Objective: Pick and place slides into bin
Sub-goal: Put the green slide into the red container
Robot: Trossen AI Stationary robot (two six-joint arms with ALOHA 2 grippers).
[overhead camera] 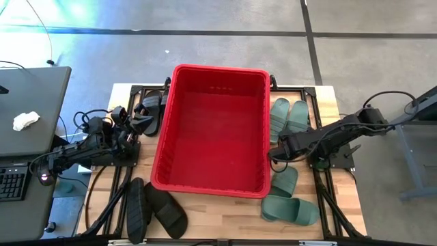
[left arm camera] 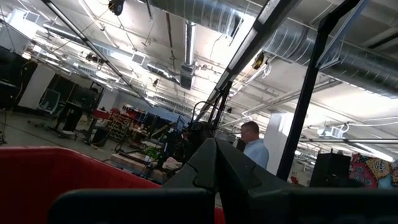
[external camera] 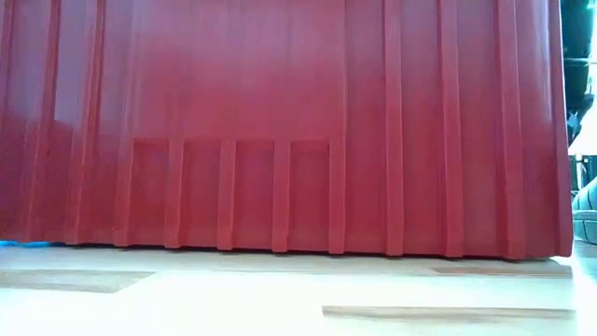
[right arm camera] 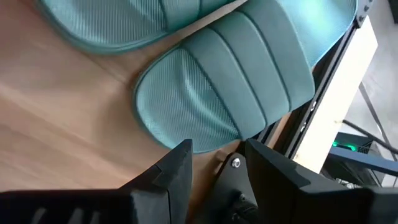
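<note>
The red bin (overhead camera: 212,130) stands in the middle of the table, and its wall (external camera: 280,131) fills the low view. Two green slides (overhead camera: 288,117) lie beyond its right wall at the far side, and two more (overhead camera: 287,198) lie at the near right. Black slides lie at the far left (overhead camera: 151,108) and near left (overhead camera: 153,208). My right gripper (overhead camera: 275,149) hangs open beside the bin's right wall, tilted down. In its wrist view a green slide (right arm camera: 230,93) lies just past its open fingers (right arm camera: 217,165), untouched. My left gripper (overhead camera: 141,123) is shut and points up over the bin's rim (left arm camera: 50,165).
Black frame rails (overhead camera: 311,137) run along the table's left and right sides, and a bracket (right arm camera: 233,165) shows between my right fingers. A dark desk with a keyboard (overhead camera: 27,123) stands left of the table. A person (left arm camera: 254,149) is in the room beyond.
</note>
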